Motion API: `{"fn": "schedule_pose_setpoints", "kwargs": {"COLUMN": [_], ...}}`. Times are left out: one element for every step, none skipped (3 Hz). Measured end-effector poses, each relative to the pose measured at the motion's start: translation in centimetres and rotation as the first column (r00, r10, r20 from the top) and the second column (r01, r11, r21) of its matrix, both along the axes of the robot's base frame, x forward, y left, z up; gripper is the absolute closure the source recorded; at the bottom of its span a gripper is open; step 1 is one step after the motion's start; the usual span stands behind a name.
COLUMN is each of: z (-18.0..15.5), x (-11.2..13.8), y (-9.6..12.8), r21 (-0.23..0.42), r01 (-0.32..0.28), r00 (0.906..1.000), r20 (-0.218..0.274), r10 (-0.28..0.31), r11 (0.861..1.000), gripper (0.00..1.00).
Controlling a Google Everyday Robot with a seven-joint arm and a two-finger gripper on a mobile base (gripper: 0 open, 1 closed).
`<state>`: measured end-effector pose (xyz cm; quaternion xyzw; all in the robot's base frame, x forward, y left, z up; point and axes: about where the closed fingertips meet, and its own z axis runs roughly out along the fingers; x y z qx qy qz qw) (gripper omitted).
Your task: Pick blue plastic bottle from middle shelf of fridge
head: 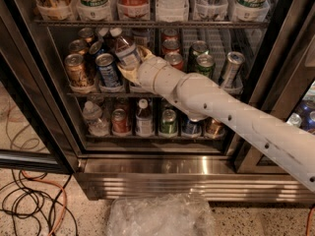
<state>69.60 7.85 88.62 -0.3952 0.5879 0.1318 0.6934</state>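
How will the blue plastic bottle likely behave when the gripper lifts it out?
The blue plastic bottle is tall and tilted in the gripper at the middle shelf, so it may pivot. Its clear plastic probably dents when squeezed. It could knock the blue can beside it.

One blue plastic bottle point(124, 44), one pincer point(134, 62) clasping it, several green cans point(199, 48), one silver can point(232, 66).

Matt cream plastic pincer point(133, 63) at the dark wire shelf point(88, 94), clasping a glossy clear-plastic bottle point(125, 47), shiny metal cans point(107, 70), ribbed brushed-steel base of the fridge point(197, 182), crinkled clear plastic wrap point(157, 218), speckled floor point(275, 220)
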Motion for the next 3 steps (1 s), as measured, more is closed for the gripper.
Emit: {"fn": "schedule_pose_setpoints", "kwargs": {"z": [-2.0,-2.8,-1.8], "x": [-1.4,-3.1,-2.7], "y": [-0.2,-0.1,-0.9], "r21": [-0.074,-0.088,-0.081], "r01": [0.060,0.157,0.218], "r00": [0.9836,0.9262,0.8874], "r20": [0.174,0.359,0.431], "r10": [-0.047,-0.116,-0.163], "r11": [0.995,0.984,0.973], "gripper": [1.00,1.00,1.00]}}
